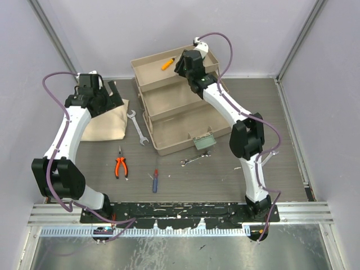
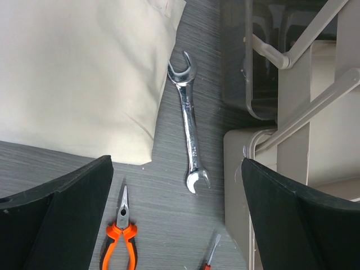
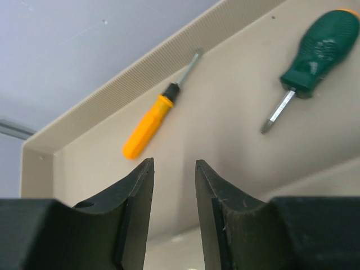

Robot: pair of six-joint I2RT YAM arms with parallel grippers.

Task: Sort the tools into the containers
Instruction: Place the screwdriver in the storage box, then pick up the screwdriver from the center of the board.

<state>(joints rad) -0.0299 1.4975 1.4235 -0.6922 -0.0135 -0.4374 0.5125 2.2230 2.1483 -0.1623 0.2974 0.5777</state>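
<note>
The toolbox's stepped tan containers stand mid-table. My right gripper hovers over the top tray, open, with nothing between its fingers. In that tray lie an orange-handled screwdriver and a green-handled screwdriver; the orange one also shows from above. My left gripper hangs wide open and empty over the table, left of the toolbox. Below it lie a silver wrench, orange-handled pliers and a screwdriver tip.
A cream cloth bag lies left of the toolbox, under my left gripper. On the table in front are the wrench, pliers, a blue-red screwdriver and a second wrench. A pale green latch hangs on the toolbox front.
</note>
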